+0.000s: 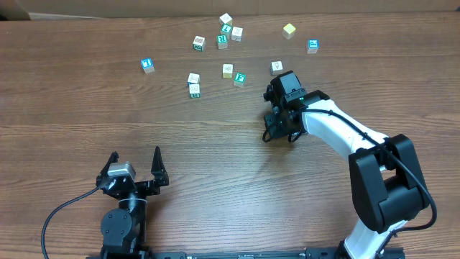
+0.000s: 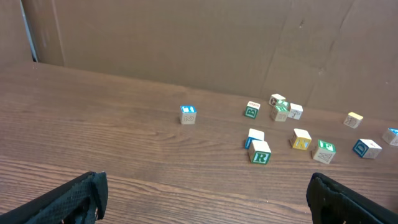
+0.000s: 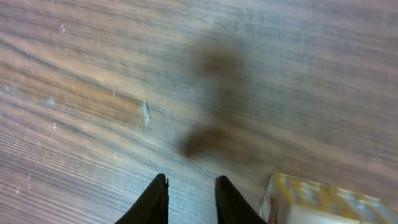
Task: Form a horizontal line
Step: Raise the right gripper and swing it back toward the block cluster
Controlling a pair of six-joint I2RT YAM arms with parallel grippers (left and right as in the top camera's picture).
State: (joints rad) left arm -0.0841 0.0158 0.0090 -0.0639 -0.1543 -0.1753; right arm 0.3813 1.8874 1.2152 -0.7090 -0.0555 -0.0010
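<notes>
No row of four touching cubes shows in any view; the small toy cubes lie scattered at the far side. Among them are a teal-green cube [image 1: 194, 90] touching a cream one [image 1: 193, 78], a cream cube with a yellow mark [image 1: 227, 70] and a green-marked cube [image 1: 240, 79]. My right gripper [image 1: 277, 134] points down at the table right of centre, its fingers [image 3: 191, 200] slightly apart with nothing between them. A cream cube with yellow marks [image 3: 317, 200] sits just right of its right finger. My left gripper [image 1: 136, 160] is wide open and empty near the front edge.
A cluster of cubes [image 1: 226, 32] lies at the far middle, with a blue cube [image 1: 147, 65] to the left and a yellow cube [image 1: 289, 30] and blue cube [image 1: 313, 46] to the right. The left wrist view shows the blue cube [image 2: 188, 114] and a cardboard wall [image 2: 186, 43] behind.
</notes>
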